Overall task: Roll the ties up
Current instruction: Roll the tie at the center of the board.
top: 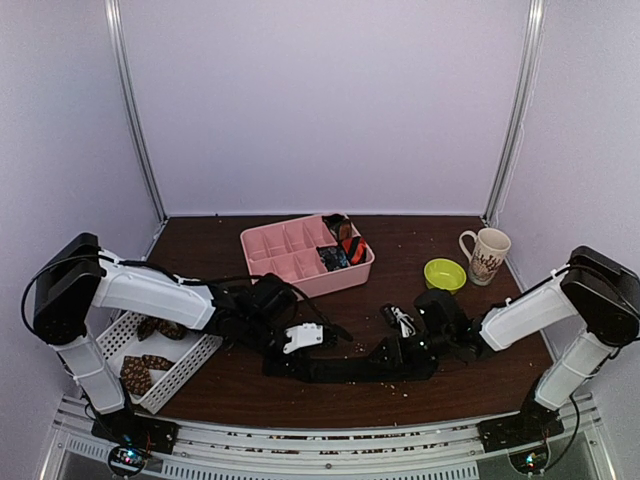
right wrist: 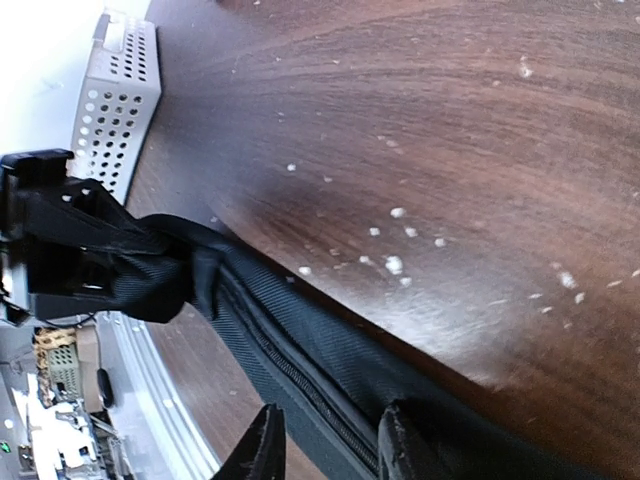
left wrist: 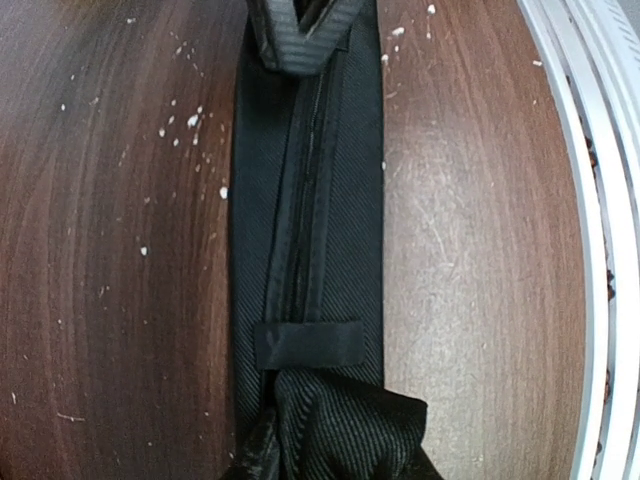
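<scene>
Pink tray [top: 262, 238] behind, white basket [top: 185, 365] left, tabletop [top: 205, 245] between them probably passable.

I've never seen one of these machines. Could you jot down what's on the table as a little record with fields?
In work: black tie, stretched flat on the table
Left tool: closed on its bunched end
Right tool: open over it further along
Pink box: rolled ties in its right-hand cells
White basket: brown patterned ties
Elsewhere: green bowl, mug

The long black necktie [left wrist: 310, 250] is matt woven cloth with a fine diagonal rib and a stitched seam. The dark brown table [left wrist: 480, 250] shows smooth wood grain with a slight sheen. The pink compartment box [top: 315, 284] looks like smooth plastic. The white perforated basket [right wrist: 115, 110] is matt.
</scene>
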`<action>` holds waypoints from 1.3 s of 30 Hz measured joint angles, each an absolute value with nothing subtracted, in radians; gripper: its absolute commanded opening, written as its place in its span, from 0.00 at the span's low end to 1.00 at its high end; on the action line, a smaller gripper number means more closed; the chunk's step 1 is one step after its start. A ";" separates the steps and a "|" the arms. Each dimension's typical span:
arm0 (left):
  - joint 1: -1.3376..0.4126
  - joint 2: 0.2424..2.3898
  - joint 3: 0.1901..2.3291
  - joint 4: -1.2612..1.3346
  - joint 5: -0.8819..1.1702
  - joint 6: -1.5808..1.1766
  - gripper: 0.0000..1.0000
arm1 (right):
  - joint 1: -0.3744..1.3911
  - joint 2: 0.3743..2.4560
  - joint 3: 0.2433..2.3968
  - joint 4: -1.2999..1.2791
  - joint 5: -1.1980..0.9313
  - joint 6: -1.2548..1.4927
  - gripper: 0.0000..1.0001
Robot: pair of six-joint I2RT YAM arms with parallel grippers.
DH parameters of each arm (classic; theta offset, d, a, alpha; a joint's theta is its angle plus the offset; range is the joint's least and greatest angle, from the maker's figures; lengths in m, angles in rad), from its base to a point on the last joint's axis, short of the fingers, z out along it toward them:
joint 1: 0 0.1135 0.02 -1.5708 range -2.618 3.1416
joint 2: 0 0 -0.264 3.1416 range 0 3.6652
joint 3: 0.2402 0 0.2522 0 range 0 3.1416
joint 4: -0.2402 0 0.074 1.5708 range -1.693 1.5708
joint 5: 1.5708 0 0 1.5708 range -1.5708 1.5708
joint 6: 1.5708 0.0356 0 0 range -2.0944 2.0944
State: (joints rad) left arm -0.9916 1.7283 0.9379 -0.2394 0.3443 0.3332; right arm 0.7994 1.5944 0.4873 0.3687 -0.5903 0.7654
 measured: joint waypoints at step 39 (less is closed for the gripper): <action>-1.036 1.711 0.883 -0.203 0.088 0.293 0.36 | 0.979 1.900 0.630 0.738 -0.609 1.045 0.29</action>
